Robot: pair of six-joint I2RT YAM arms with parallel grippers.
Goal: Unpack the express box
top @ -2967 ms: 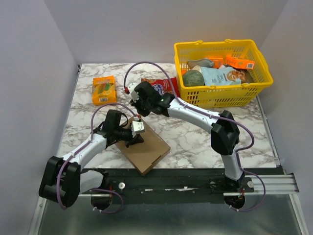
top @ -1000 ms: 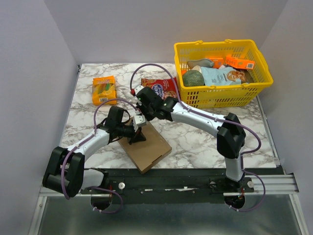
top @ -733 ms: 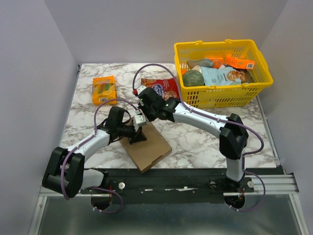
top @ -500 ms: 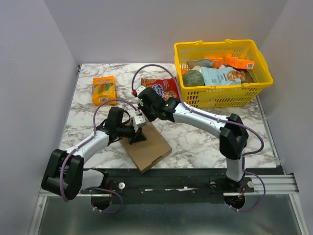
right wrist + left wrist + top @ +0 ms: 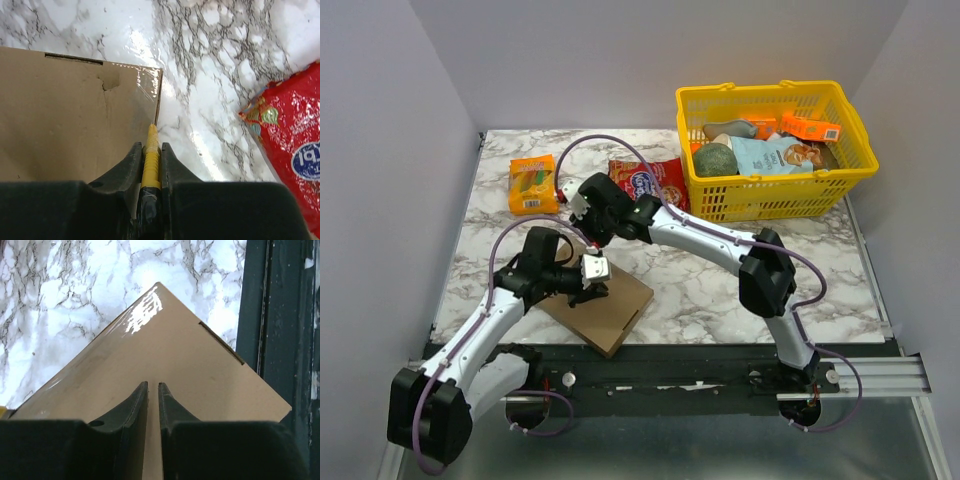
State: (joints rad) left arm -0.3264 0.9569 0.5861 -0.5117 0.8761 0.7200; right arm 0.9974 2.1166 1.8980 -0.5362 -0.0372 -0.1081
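My right fingers (image 5: 133,161) clamp a yellow cutter (image 5: 151,146) at the taped edge of the box (image 5: 610,315), lower centre overhead. I should slice shallow along the seam; my left fingers (image 5: 134,406), barely apart, hold nothing.

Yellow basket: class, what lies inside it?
The yellow basket holds orange cartons, a pale blue packet and a green round lump. Whatever lies beneath them is covered.

The box (image 5: 617,306) is flat, plain brown cardboard, closed, and lies turned diagonally at the counter's (image 5: 720,290) near edge. Its nearest corner juts past that edge. Clear tape glints on one far corner (image 5: 145,85).
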